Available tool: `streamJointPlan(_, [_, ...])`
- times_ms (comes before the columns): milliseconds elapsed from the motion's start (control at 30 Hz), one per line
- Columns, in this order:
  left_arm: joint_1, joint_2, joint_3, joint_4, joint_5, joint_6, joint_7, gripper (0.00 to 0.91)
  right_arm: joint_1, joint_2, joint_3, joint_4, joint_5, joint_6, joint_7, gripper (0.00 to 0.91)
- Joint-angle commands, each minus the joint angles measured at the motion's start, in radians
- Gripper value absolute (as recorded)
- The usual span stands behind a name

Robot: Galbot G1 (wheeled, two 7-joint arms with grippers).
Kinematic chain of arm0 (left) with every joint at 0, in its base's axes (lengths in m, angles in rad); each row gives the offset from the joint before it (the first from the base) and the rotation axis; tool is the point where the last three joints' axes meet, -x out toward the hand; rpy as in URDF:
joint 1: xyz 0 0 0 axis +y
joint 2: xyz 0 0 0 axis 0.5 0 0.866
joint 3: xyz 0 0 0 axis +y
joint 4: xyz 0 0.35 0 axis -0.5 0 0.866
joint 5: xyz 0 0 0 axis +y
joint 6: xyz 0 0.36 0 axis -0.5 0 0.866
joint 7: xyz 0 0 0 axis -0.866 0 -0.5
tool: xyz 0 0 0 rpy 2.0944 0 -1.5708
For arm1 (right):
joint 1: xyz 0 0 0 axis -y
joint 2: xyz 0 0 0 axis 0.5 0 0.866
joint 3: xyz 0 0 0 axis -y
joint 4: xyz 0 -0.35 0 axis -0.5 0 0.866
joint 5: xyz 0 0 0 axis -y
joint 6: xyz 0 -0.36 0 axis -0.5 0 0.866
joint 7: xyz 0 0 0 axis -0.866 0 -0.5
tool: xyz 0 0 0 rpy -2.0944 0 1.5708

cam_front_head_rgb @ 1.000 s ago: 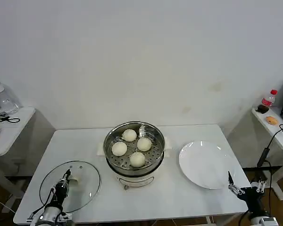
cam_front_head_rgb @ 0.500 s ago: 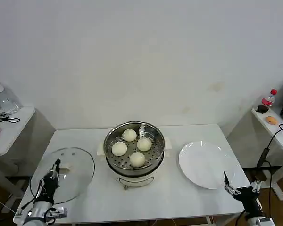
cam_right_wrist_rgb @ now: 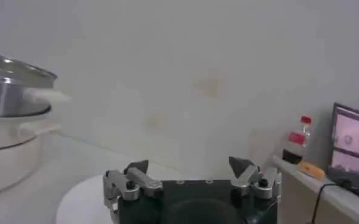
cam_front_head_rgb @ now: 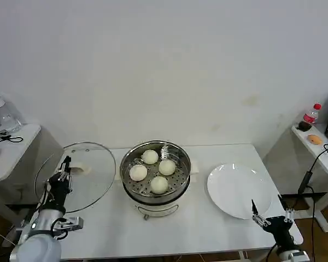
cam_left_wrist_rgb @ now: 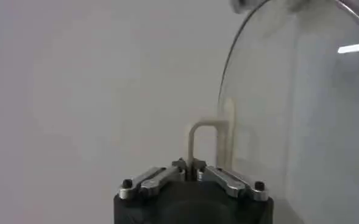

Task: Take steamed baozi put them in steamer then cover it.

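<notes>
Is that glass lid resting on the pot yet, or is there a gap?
Apart. In the head view the cover is held tilted up at the table's left side by the left gripper, with bare table between its rim and the steamer.

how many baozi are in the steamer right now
4, all on the perforated tray of the steamer: one baozi at the back, one right of centre, one at the left, one at the front. None looks hidden.
</notes>
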Motion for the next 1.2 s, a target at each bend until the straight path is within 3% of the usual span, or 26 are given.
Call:
streamJointPlan(33, [-0.241,0.026,0.221,-0.02,-0.001,0.166,0.134,0.0,0.015,0.054,-0.037,-0.015,-0.095,0.0,0.0,0.907])
streamJointPlan(300, [-0.399,-0.125,0.428,0.093,0.196,0.192,0.227,0.0,0.02,0.057,-0.037,-0.011,-0.123,-0.016,-0.004,0.907])
streamJointPlan(667, [-0.413,-0.421,0.468,0.148,0.557,0.173,0.322,0.0,0.029,0.066,-0.07,-0.03,-0.154,-0.009,-0.004,0.907])
streamJointPlan(967, [-0.406,-0.538,0.479,0.199,0.658,0.16,0.321,0.0,0.033,0.071,-0.089,-0.042,-0.171,-0.01,-0.007,0.907])
streamJointPlan(1200, [-0.391,-0.561,0.502,0.232,0.682,0.157,0.325,0.0,0.038,0.072,-0.099,-0.05,-0.176,-0.007,-0.008,0.907])
